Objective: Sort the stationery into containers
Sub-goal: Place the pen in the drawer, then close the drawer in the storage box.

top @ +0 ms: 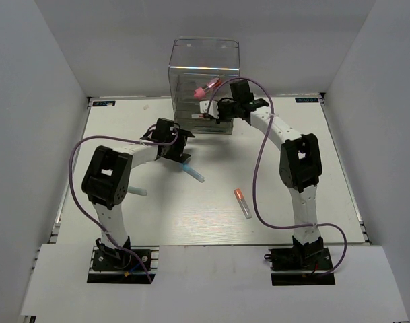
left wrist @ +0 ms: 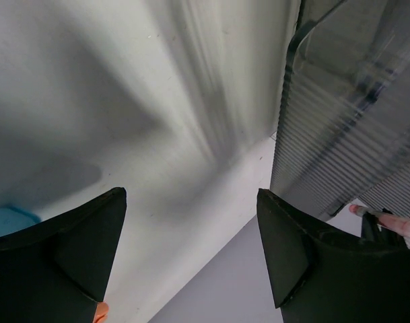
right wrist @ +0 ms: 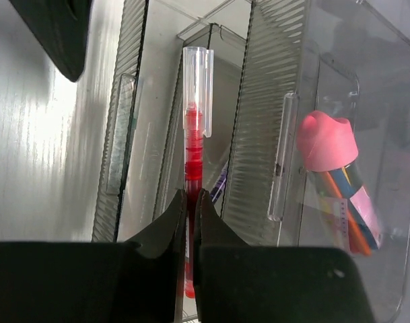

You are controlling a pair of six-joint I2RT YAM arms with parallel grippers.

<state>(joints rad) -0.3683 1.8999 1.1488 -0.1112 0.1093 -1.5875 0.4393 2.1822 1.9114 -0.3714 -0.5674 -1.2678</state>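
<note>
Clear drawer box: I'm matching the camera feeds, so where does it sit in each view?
Top external: clear drawer box, top centre, by the table's far edge.
Left wrist: right side.
Right wrist: centre and right.
Shared landmark: its ribbed drawer fronts.

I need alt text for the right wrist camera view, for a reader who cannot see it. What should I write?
The right gripper is shut on a red pen with a clear cap, held close before the ribbed drawers of a clear plastic box. At the right, a pink-capped tube shows through the box's wall.
</note>
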